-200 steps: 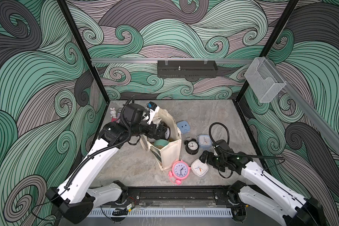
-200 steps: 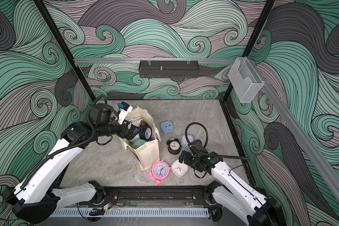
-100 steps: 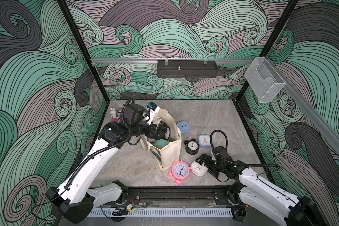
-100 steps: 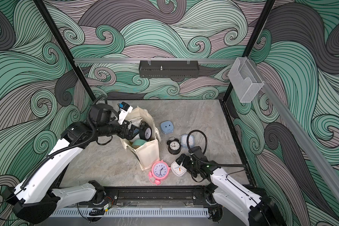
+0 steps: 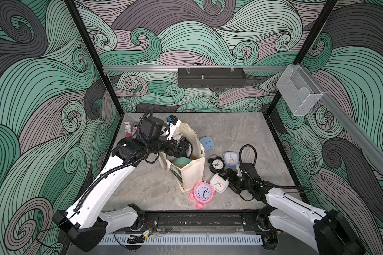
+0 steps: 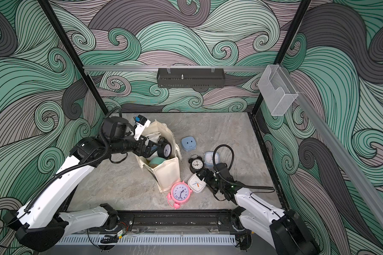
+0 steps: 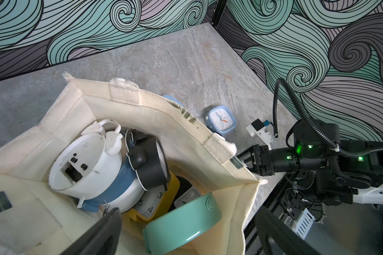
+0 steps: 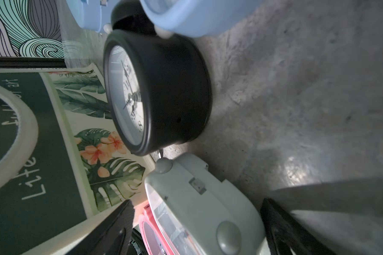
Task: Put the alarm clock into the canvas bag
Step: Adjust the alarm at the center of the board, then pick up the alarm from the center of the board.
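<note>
Hovering over the canvas bag (image 5: 192, 174) with left end effector (image 7: 187, 209) spread wide; straddling white square alarm clock (image 5: 218, 183) on worktop (image 5: 241, 132) with right end effector (image 8: 197, 202), likewise apart.

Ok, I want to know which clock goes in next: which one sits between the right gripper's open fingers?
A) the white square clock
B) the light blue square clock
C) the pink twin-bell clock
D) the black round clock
A: in the right wrist view the white square clock lies between the spread fingers of the right gripper, near the canvas bag.
</note>
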You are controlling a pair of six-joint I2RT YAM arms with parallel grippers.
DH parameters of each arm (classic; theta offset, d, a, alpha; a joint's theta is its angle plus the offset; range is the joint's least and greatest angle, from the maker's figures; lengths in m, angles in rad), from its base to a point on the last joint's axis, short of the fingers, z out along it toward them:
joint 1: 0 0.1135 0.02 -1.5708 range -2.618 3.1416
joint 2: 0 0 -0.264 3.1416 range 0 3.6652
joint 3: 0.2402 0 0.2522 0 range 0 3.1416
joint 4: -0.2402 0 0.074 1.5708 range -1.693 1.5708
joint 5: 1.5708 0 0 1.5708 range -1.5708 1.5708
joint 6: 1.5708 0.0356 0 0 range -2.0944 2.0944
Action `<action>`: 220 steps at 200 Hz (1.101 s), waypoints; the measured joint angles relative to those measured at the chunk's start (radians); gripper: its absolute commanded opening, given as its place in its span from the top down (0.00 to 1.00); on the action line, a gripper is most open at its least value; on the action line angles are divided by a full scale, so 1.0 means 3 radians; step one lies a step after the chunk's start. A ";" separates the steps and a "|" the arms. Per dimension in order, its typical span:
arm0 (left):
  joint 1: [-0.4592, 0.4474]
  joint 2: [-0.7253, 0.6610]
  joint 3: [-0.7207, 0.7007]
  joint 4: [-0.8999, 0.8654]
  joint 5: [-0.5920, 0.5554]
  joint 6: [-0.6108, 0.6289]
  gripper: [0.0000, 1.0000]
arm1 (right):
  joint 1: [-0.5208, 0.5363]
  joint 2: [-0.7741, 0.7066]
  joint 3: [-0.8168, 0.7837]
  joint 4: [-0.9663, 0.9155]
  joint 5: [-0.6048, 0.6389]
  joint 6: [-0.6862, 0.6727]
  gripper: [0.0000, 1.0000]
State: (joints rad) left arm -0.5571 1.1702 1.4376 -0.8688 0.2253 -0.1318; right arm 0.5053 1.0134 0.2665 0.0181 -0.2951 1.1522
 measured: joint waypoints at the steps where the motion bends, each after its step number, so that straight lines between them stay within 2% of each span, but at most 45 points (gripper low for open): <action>1: 0.0000 0.0000 0.0000 0.0000 0.0000 0.0001 0.04 | 0.0000 0.0008 0.0004 0.0005 -0.0001 -0.0001 0.10; 58: 0.0000 0.0001 0.0000 0.0004 0.0000 -0.0001 0.04 | -0.0022 0.0530 0.0039 0.0697 -0.0240 -0.0182 0.08; 91: 0.0000 0.0001 0.0000 0.0003 0.0001 -0.0004 0.07 | -0.0079 0.0534 0.0067 0.0656 -0.0272 -0.0354 0.08; 145: 0.0000 0.0004 0.0009 -0.0004 0.0075 -0.0064 0.10 | -0.0118 0.0170 0.0048 0.0244 -0.0290 -0.0612 0.09; 187: 0.0000 0.0020 0.0010 -0.0005 0.0118 -0.0089 0.10 | -0.0118 0.0261 -0.0019 0.0323 -0.0376 -0.0744 0.11; 220: 0.0000 0.0020 0.0042 -0.0023 0.0148 -0.0109 0.11 | -0.0118 0.0529 0.0032 0.0595 -0.0473 -0.0866 0.11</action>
State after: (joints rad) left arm -0.5571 1.1763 1.4502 -0.8757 0.2695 -0.1646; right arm 0.4698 1.1721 0.2760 0.1967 -0.4370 0.8925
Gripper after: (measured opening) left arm 0.893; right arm 0.896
